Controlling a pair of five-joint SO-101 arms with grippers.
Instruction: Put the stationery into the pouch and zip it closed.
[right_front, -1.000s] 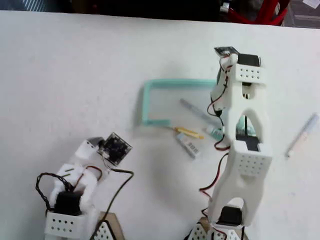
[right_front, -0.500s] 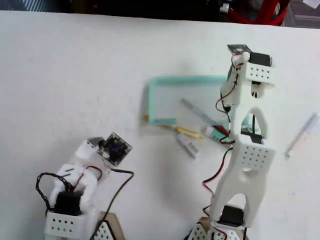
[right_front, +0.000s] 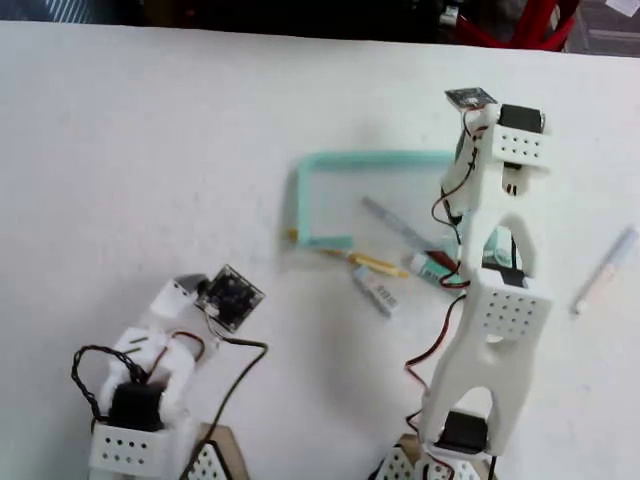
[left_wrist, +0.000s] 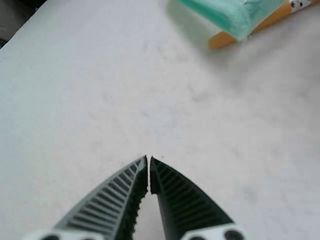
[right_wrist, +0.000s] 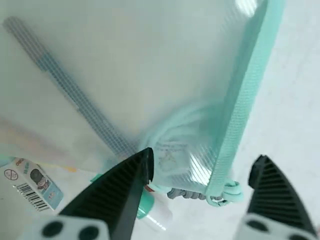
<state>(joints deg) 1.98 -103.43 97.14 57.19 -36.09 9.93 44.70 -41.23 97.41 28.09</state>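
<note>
White perforated plastic right arm, black servo motor blocks, thin red and black cables, white plastic left arm, looping black cable, square black wrist camera board, left end effector and right end effector with black ribbed wedge fingers on white screw-holed mounts.

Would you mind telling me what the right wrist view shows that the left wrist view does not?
Right wrist view: the right gripper, open over the pouch near its teal zipper pull, with a grey pen at the clear panel and a white and teal tube beside it. Left wrist view: the left gripper, shut above bare table, and an orange stick poking out by a pouch corner. Both: the teal-edged pouch on the white table.
</note>
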